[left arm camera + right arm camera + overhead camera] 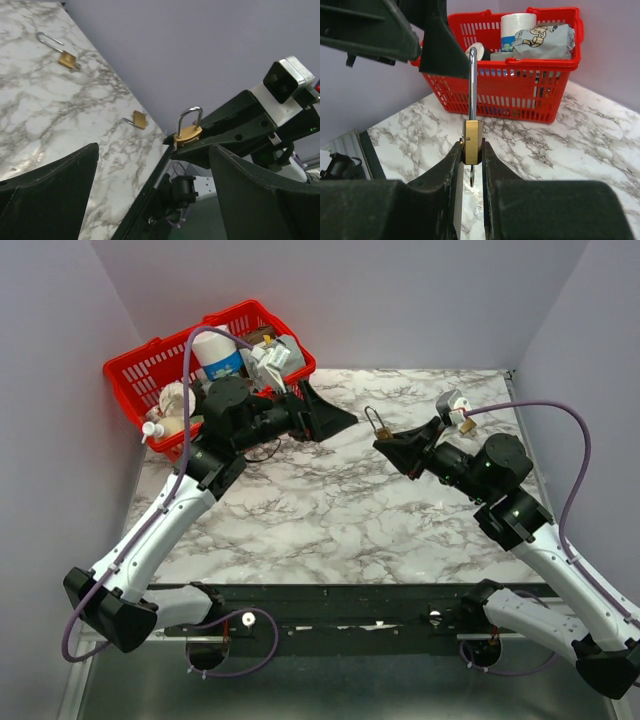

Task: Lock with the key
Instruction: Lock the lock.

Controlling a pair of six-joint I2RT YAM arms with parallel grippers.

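Observation:
My right gripper [388,447] is shut on the brass body of a small padlock [378,426], held above the table with its steel shackle pointing up. In the right wrist view the padlock [471,135] sits between the fingers [442,175], and a key [471,177] hangs from its underside. My left gripper [335,420] is open and empty, just left of the padlock and facing it. In the left wrist view the held padlock [189,131] shows beyond the wide-open fingers [50,190].
A red basket [140,375] with bottles and packets stands at the back left; it also shows in the right wrist view [510,95]. Two more brass padlocks [65,57] [137,120] lie on the marble table [330,520] near the right wall.

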